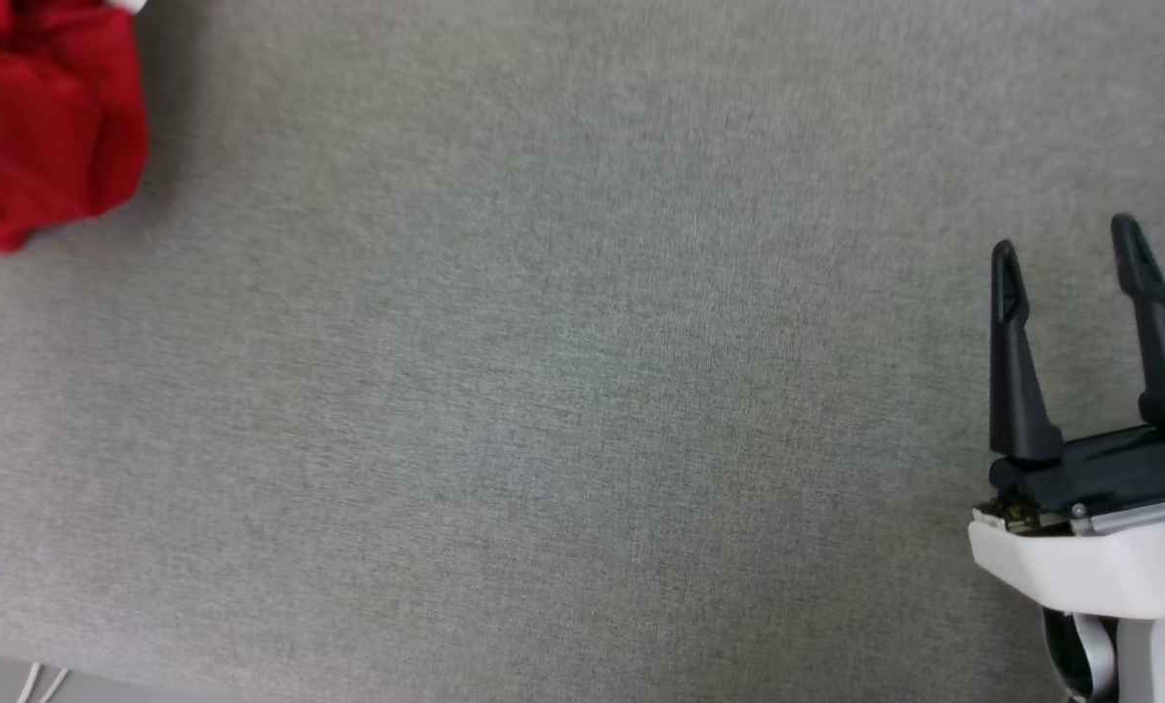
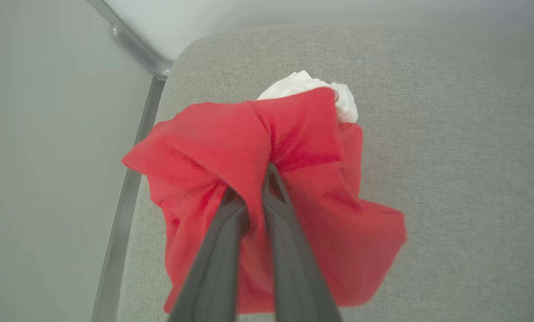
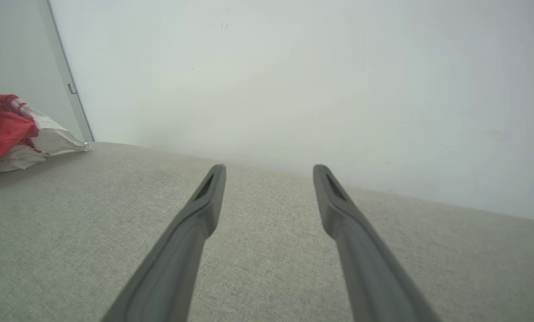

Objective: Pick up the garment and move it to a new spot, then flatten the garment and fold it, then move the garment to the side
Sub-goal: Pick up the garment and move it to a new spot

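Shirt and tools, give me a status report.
Left tool shut on bunched red shirt. Right tool open, empty. Shirt near corner of grey cushion. No obstacle seen.

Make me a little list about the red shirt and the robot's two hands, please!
Shirt: crumpled red T-shirt with a white sleeve, bunched in a heap, not flat
Where: near a rounded corner of the grey woven fabric surface
Left: left hand, fingers closed, pinching a fold of the red cloth
Right: right hand, open, holding nothing, over the grey fabric, well apart from the shirt
Behind: plain white wall
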Tool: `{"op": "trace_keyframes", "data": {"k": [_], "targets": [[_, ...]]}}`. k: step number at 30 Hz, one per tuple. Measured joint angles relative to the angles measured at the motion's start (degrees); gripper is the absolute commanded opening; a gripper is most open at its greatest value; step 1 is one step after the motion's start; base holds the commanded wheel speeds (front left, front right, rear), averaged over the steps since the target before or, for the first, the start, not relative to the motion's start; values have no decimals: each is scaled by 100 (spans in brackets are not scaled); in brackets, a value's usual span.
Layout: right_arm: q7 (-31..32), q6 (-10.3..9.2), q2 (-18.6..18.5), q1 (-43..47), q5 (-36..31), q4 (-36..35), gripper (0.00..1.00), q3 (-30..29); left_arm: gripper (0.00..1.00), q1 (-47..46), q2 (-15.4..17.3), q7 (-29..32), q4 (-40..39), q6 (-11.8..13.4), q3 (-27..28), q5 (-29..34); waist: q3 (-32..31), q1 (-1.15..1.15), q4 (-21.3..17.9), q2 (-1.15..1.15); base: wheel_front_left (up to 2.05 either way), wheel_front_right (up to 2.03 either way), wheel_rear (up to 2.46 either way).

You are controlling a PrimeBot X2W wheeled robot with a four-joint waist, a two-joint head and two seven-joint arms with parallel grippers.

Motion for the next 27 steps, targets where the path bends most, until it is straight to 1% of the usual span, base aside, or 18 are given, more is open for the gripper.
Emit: {"op": "trace_keyframes", "data": {"k": [2, 10, 11, 12, 14, 17, 22, 23, 25, 27], "targets": [[0, 0, 0, 42, 60, 68, 100, 20, 0, -116, 67, -13, -257, 0, -255, 58, -177, 0, 3, 0, 0, 0, 0], [0, 0, -1, 308, 316, 265, 100, 79, 0, -576, 30, -47, -1206, 0, -1009, 175, -848, -1, -101, 0, 0, 0, 0], [0, 0, -1, 308, 316, 265, 100, 79, 0, -576, 30, -47, -1206, 0, -1009, 175, -848, -1, -101, 0, 0, 0, 0], [0, 0, -2, 386, 381, 303, 100, 89, 0, -702, 0, -3, -1423, 0, -1162, 216, -993, -1, -176, 0, 0, 0, 0], [0, 0, -2, 436, 442, 332, 100, 103, 0, -805, -38, 54, -1634, 0, -1302, 240, -1120, -1, -285, 0, 0, 0, 0], [0, 0, -3, 522, 510, 375, 100, 126, 0, -921, -93, 123, -1896, 0, -1535, 280, -1280, -1, -485, 0, 0, 0, 0], [0, 0, -3, 610, 637, 417, 100, 125, 0, -1100, -278, 170, -2279, 0, -1844, 281, -1503, -1, -859, 0, 0, 0, 0], [0, 0, -4, 659, 686, 443, 100, 122, 0, -1195, -403, 156, -2418, 0, -2015, 272, -1615, -1, -1087, 0, 0, 0, 0], [0, 0, -4, 715, 713, 466, 100, 126, 0, -1241, -579, 102, -2528, 0, -2228, 250, -1715, -1, -1306, 0, 0, 0, 0], [0, 0, -4, 741, 753, 493, 100, 127, 0, -1260, -693, 35, -2591, 0, -2350, 261, -1772, -1, -1439, 0, 0, 0, 0]]}}
